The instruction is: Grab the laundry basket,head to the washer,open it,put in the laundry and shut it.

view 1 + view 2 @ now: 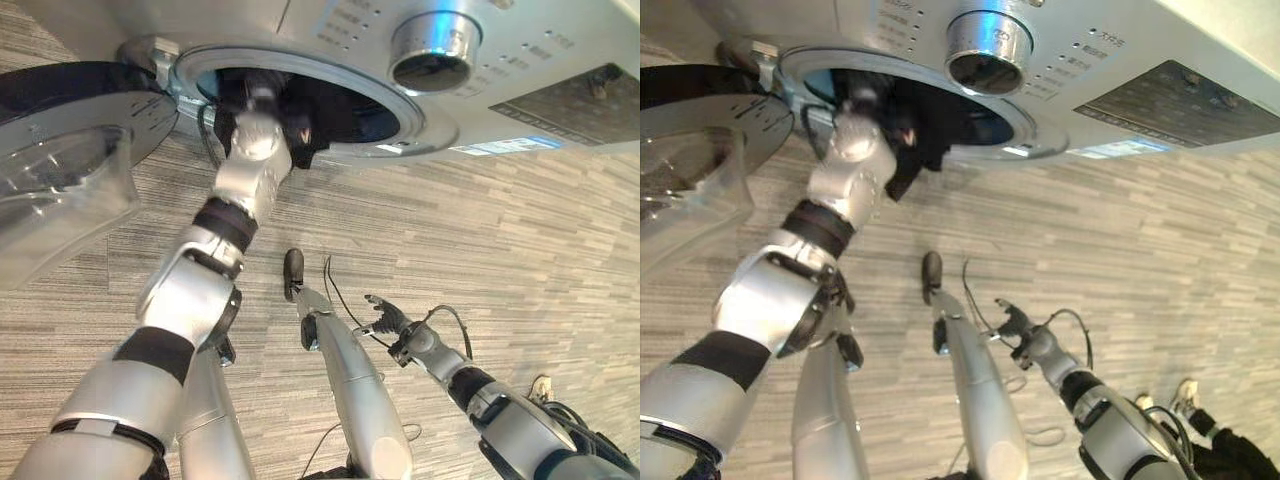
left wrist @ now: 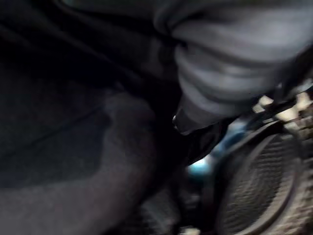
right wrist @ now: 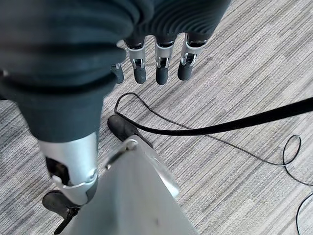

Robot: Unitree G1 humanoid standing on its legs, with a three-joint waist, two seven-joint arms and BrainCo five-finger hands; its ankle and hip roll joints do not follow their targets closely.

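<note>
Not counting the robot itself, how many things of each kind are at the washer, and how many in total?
Washer: 1
Open round door: 1
Control knob: 1
Dark laundry at the drum mouth: 1 bundle
Total: 4

Grey striped carpet floor all round — evenly lit, pale.

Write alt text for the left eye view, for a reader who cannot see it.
The robot's left arm reaches into the open washer, its hand buried among dark laundry in the drum. The round door hangs open alongside, and the right hand hangs over grey striped carpet.
</note>
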